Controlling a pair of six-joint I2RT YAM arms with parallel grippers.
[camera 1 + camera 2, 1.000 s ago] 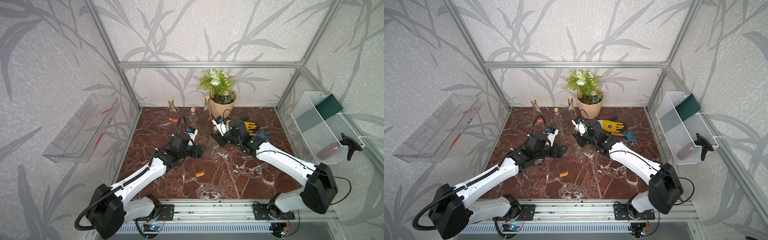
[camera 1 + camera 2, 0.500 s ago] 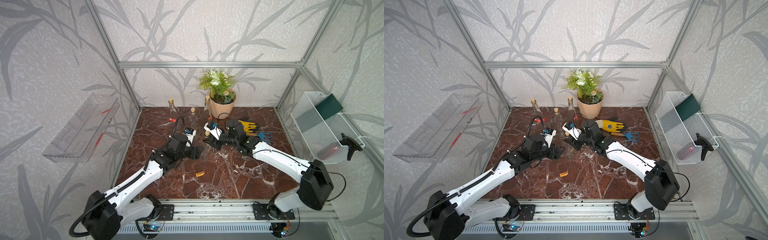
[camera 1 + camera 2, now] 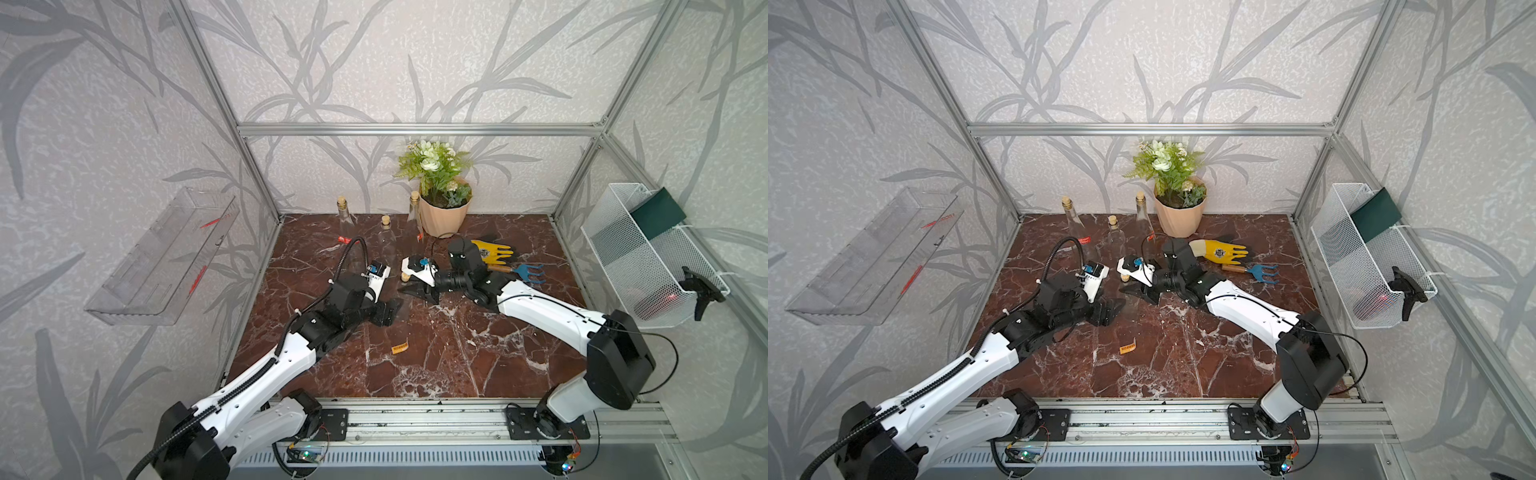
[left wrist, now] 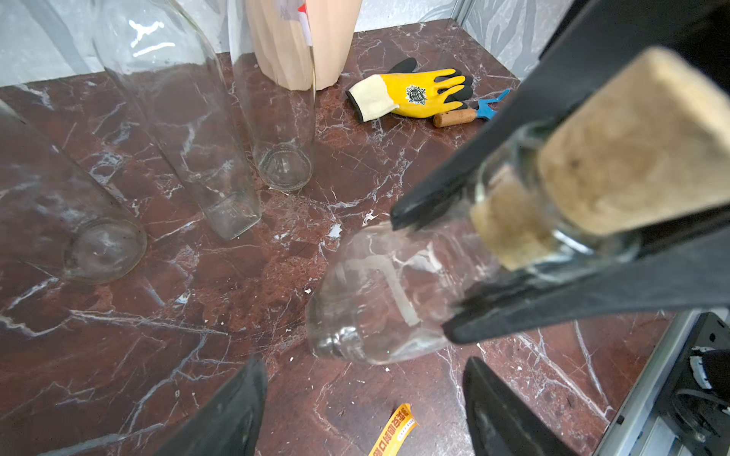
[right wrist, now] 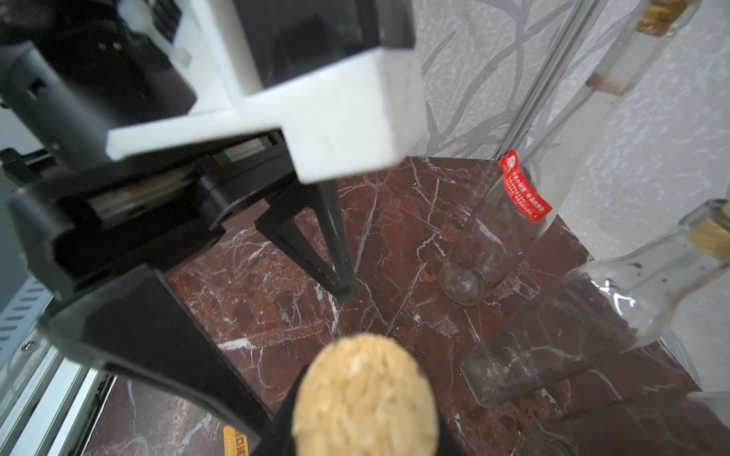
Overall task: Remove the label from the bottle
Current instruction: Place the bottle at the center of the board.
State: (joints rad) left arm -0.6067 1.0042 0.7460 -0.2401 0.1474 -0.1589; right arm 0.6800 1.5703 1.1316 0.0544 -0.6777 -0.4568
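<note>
In both top views the right gripper (image 3: 415,291), reaching in from 3 o'clock, was clamped on the neck of the clear corked bottle (image 3: 404,277), which leaned near the middle of the marble floor (image 3: 457,365). The left gripper (image 3: 392,309) sat just beside the bottle's base at 7 o'clock, fingers spread and holding nothing. An orange label (image 3: 400,346) lay loose on the floor at 6 o'clock from the bottle, apart from it. In the left wrist view the right gripper's black fingers (image 4: 474,169) pinched the glass neck just below the cork (image 4: 640,142), and the bottle (image 4: 379,292) slanted down toward the marble; whether its base touched could not be told. The left gripper's own fingertips (image 4: 253,379) stood wide apart, clear of the glass, with the label (image 4: 395,430) near them. Other empty bottles (image 4: 189,130) stood behind, near a yellow glove (image 4: 414,92). In the right wrist view the cork (image 5: 363,395) filled the foreground, with the left gripper's parted fingers (image 5: 335,252) beyond it and a red tag (image 5: 523,187) on a far bottle.
</note>
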